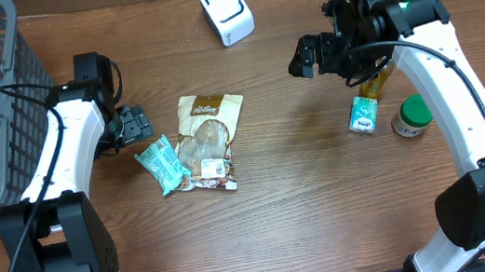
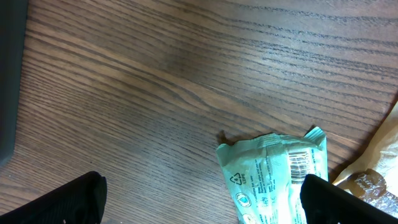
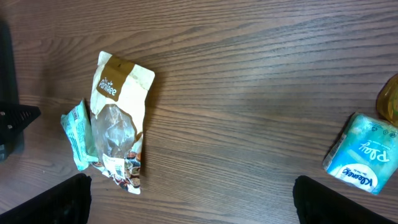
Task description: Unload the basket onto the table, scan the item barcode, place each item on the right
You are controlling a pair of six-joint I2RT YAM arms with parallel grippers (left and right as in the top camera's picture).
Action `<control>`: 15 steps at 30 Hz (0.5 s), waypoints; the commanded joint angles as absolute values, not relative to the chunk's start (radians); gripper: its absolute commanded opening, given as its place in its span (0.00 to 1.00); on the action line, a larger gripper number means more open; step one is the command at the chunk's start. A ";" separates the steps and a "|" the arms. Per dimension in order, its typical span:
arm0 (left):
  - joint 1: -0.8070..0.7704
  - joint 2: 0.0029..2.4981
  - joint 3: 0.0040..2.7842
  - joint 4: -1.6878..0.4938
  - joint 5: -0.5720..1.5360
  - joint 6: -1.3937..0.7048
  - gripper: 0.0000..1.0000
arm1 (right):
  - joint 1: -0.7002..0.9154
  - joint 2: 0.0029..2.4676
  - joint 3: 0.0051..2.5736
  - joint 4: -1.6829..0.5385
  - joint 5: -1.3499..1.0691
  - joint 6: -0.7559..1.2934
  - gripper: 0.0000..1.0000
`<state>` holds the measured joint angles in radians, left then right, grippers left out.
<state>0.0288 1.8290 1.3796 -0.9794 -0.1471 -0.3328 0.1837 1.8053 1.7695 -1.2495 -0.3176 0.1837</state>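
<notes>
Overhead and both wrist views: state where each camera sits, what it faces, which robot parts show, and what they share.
Overhead: above the table, looking straight down; arms, left gripper, right gripper show.
Left wrist: on the left arm, facing down at the teal wrapper; its dark fingertips show.
Right wrist: on the right arm, facing down at the brown snack bag; its fingertips show.
Shared: teal wrapper, in all three.

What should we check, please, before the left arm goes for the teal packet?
1. The left gripper open and empty: ok.
2. The right gripper open and empty: ok.
3. The barcode on the teal packet faces up: ok.
4. The teal packet clear of the brown bag: not ok, their edges meet.
5. The white scanner unobstructed: ok.
</notes>
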 commanded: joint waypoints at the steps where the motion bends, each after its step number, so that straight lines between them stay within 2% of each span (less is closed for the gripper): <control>1: 0.032 1.801 1.377 -0.982 -0.153 -0.318 1.00 | 0.182 1.790 1.784 -1.246 -0.327 0.183 1.00; 15: 0.032 1.801 1.377 -0.982 -0.153 -0.318 1.00 | 0.182 1.790 1.784 -1.235 -0.327 0.183 1.00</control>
<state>0.0288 1.8290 1.3796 -0.9794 -0.1471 -0.3325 0.1837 1.8053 1.7695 -1.2411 -0.3176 0.1829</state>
